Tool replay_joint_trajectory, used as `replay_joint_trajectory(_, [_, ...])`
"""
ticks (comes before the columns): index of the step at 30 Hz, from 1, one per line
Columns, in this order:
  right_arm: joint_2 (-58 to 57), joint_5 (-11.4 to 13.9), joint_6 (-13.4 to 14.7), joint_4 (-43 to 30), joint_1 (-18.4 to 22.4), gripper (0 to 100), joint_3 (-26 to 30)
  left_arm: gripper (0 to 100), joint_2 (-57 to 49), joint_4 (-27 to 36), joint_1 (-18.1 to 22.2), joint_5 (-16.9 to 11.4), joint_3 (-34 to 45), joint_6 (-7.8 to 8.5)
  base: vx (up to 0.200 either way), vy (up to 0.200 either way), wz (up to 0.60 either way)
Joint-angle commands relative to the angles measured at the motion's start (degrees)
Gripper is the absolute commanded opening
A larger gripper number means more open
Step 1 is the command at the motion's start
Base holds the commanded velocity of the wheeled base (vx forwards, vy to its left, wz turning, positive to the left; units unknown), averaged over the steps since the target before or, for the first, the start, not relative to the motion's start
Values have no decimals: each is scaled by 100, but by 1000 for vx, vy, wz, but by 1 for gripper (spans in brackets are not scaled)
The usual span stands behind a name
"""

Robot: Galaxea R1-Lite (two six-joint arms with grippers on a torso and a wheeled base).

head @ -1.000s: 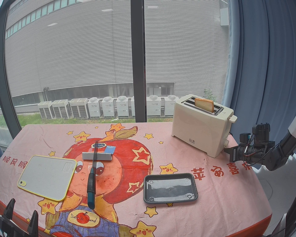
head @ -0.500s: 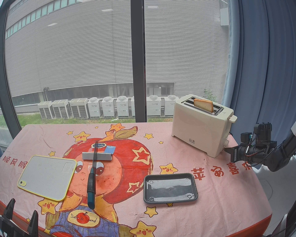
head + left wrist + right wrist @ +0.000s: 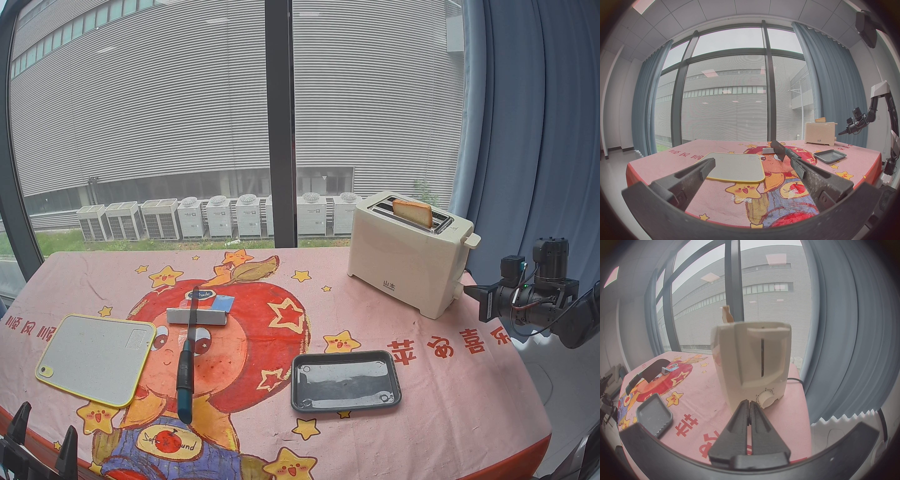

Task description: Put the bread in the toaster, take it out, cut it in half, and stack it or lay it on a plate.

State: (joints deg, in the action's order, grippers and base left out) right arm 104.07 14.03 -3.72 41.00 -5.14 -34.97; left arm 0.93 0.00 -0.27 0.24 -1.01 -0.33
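A slice of toasted bread (image 3: 413, 212) stands up out of the slot of the cream toaster (image 3: 403, 256) at the back right of the table. The toaster's lever (image 3: 471, 239) is at the top of its track. My right gripper (image 3: 470, 291) hovers shut and empty just off the toaster's lever end, level with the knob (image 3: 765, 398). In the right wrist view the shut gripper (image 3: 749, 403) points at the toaster (image 3: 750, 355), with the bread (image 3: 726, 314) behind it. My left gripper (image 3: 42, 431) is open and empty at the table's near left edge.
A black tray (image 3: 345, 380) lies in front of the toaster. A blue-handled knife (image 3: 185, 359) leans on a small holder (image 3: 196, 315) mid-table. A yellow-rimmed cutting board (image 3: 95, 357) lies on the left. Blue curtains (image 3: 537, 125) hang close behind the right arm.
My right gripper has drawn back from the toaster's side, to the right and a little upward. The bread, the toaster and the left gripper have stayed put.
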Motion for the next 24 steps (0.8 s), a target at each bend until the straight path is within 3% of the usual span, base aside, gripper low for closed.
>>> replay_joint_trajectory(1, [-405, 3, -6, -13, 5, 0, 43, 100, -84, 9, 0, 2, 101, -2, 0, 0, 0])
replay_joint_trajectory(23, [-1064, 3, -24, -48, -66, 0, 114, 100, -84, 0, 0, 2, 101, -2, 0, 0, 0])
replay_joint_trajectory(24, [-1064, 3, -24, -48, -66, 100, 114, 100, -84, 0, 0, 2, 101, -2, 0, 0, 0])
